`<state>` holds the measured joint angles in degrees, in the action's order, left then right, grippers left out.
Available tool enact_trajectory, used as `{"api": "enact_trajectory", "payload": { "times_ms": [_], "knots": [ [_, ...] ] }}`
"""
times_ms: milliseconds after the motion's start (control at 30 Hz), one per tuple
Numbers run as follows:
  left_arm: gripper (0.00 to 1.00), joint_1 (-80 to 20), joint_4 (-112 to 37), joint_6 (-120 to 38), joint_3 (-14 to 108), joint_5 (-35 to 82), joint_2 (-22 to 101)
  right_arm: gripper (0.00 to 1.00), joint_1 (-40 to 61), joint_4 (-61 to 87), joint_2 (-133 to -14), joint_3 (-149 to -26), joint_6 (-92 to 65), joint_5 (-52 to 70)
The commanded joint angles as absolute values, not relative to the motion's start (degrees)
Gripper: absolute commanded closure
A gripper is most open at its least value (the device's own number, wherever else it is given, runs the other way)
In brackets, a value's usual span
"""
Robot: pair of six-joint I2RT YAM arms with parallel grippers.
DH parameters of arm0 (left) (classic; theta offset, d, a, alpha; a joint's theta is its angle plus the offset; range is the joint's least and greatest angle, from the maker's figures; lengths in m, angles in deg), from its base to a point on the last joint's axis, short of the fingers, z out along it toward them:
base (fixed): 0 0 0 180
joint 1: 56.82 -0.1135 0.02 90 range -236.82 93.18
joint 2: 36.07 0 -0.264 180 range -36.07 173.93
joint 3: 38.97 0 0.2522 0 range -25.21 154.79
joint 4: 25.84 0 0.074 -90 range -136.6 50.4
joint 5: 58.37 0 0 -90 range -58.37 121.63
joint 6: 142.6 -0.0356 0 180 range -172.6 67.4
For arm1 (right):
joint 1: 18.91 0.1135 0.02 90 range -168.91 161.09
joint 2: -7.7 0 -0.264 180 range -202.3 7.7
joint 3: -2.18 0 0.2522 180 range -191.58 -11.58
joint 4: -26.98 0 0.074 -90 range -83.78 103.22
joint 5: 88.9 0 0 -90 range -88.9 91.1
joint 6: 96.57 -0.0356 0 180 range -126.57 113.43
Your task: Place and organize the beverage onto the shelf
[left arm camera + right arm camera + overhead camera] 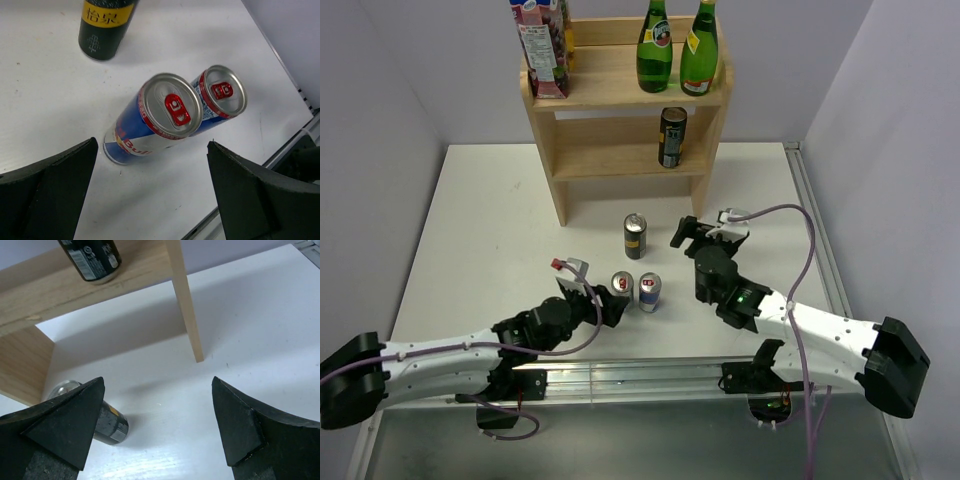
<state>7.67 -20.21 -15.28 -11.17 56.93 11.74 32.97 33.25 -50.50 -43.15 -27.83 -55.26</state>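
Note:
The light wooden shelf (620, 165) stands at the back, with a juice carton (542, 45) and two green bottles (654, 45) (699, 48) on its top tier. A black can (671, 137) stands on its lower tier. On the table stand another black can (635, 236) and two Red Bull cans (622, 290) (649, 292). My left gripper (610, 306) is open and empty just near of the Red Bull cans (155, 120) (222, 95). My right gripper (705, 228) is open and empty, right of the table's black can (107, 422), facing the shelf (187, 305).
The table's metal front rail (650, 375) runs along the near edge, and it shows in the left wrist view (295, 145). Grey walls close in the left, right and back. The shelf's lower tier (605, 160) is bare left of the black can.

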Motion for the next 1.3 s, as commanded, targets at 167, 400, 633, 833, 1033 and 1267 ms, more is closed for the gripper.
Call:
{"api": "enact_trajectory", "payload": {
  "times_ms": [167,400,633,833,1033,1267],
  "knots": [
    [0.04,12.44,-3.49,-11.91,-11.41,68.34,28.07,0.06,33.29,30.01,-44.08,-39.97,-31.62,-57.79],
    [0.03,12.97,6.34,-9.88,-10.62,81.19,41.51,0.06,33.29,27.9,-38.54,-36.72,-32.41,-58.23],
    [0.04,13.32,15.14,-13.39,-7.2,85.23,51.46,0.06,33.29,27.72,-37.83,-35.22,-33.2,-58.23],
    [0.04,13.32,18.74,-16.12,-2.81,88.31,58.84,0.06,33.29,28.43,-39.23,-34.87,-34.43,-57.53],
    [0.2,13.32,17.09,-17.27,0.71,90.33,62.45,0.06,33.29,28.69,-39.59,-34.7,-35.05,-57.26],
    [0.85,12.79,12.96,-16.56,1.59,92.27,61.4,0.07,33.21,29.04,-39.76,-34.43,-35.14,-57.0]
  ]
}}
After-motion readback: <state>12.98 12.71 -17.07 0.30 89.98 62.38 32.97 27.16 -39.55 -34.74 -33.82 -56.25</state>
